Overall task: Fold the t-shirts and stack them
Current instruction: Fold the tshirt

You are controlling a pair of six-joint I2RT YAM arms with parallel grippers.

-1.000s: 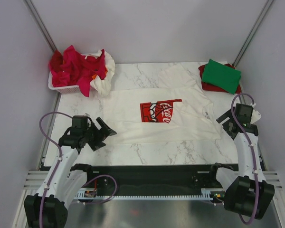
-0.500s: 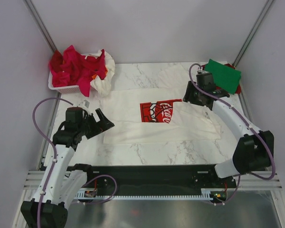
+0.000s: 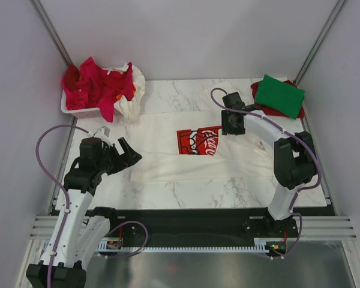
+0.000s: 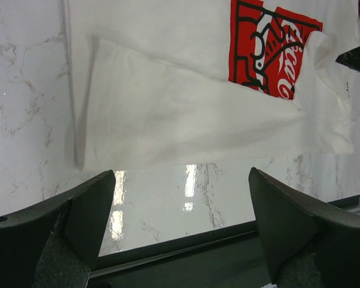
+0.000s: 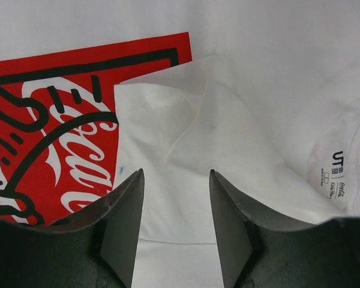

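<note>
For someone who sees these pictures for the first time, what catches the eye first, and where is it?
First the large white t-shirt spread mid-table, its red Coca-Cola print partly covered by a folded-in flap, with the right gripper open over that flap. Next the heap of red clothes in the basket at the far left corner, and the green t-shirt folded at the far right corner.

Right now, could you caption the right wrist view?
Open right tool above the folded white tee, beside its red print.
</note>
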